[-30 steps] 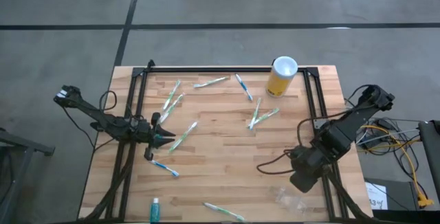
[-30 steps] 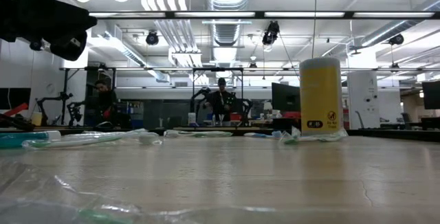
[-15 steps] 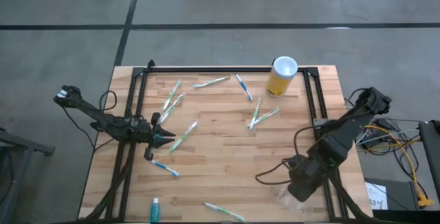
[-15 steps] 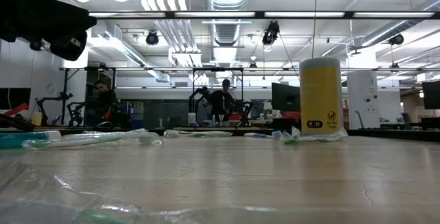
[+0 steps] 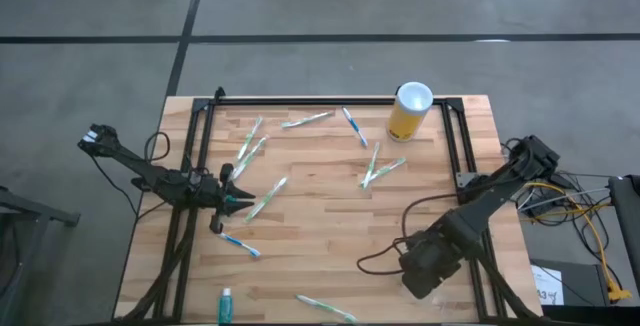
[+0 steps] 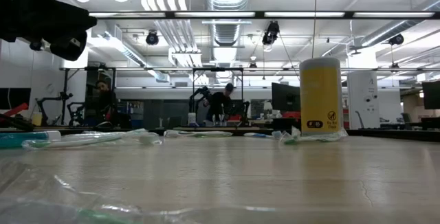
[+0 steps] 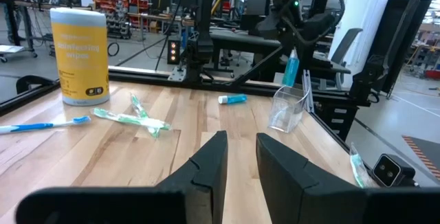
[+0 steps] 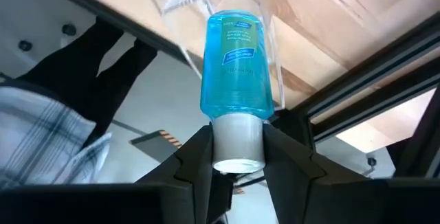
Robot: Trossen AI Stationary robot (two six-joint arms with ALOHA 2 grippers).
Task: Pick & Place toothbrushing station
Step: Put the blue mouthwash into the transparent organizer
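My right gripper (image 8: 237, 157) is shut on a small teal tube (image 8: 234, 62) with a white cap and hangs over the clear cup (image 7: 289, 110) at the table's near right. In the high view the right arm (image 5: 430, 261) covers both. The tube's flat end is at the cup's mouth; whether it is inside I cannot tell. My left gripper (image 5: 232, 201) waits at the table's left, level and open, with nothing between its fingers (image 7: 240, 162). Several toothbrushes (image 5: 265, 198) lie flat on the wood. My right gripper pinches the tube's white cap (image 8: 237, 136) between its two fingers. The fingers slant down from above, along the tube. The tube is lifted clear and points away from the fingers, its flat end (image 7: 289, 84) down toward the cup.
A tall yellow cylinder (image 5: 408, 112) stands at the far right. A second teal tube (image 5: 227, 306) and a toothbrush (image 5: 325, 308) lie by the near edge. Black frame rails (image 5: 455, 146) run along the table's sides. A person's plaid sleeve (image 8: 41, 135) shows beyond the table's edge.
My right gripper has gone down and toward the table's near left with the tube, coming over the clear cup, which the arm now covers in the high view.
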